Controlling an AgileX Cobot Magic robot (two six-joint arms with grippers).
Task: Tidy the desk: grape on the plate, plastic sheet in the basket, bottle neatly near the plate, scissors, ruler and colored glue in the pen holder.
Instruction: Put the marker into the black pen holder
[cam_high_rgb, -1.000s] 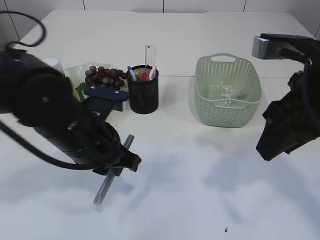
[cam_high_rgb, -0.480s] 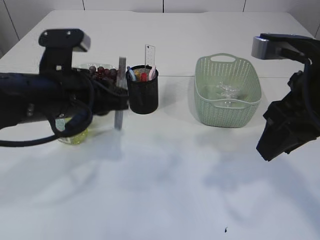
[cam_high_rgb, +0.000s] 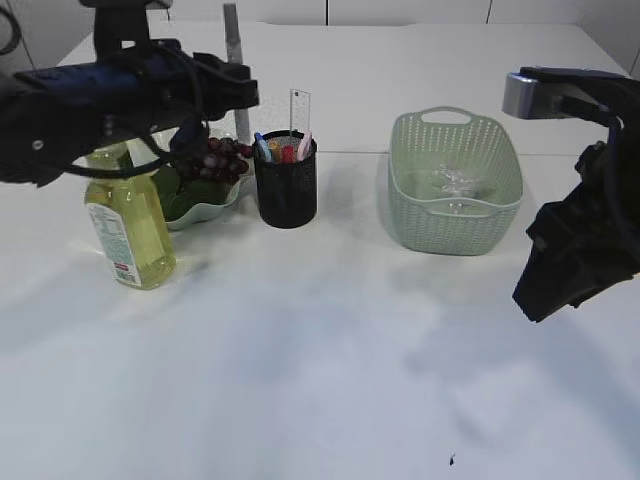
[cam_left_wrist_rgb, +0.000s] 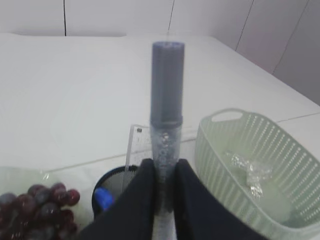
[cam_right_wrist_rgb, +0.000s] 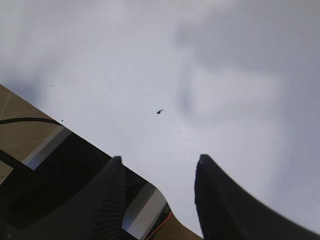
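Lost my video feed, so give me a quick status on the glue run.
Left gripper shut on glue stick, upright near pen holder. Right gripper open, empty. Ruler already in holder.

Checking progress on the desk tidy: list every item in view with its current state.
Glue stick: upright, gripped in left pincer.
Right pincer: open, empty.
Pen holder: upright, holds ruler.
Basket: holds plastic sheet.
Grapes: on plate.
Bottle: upright beside plate.
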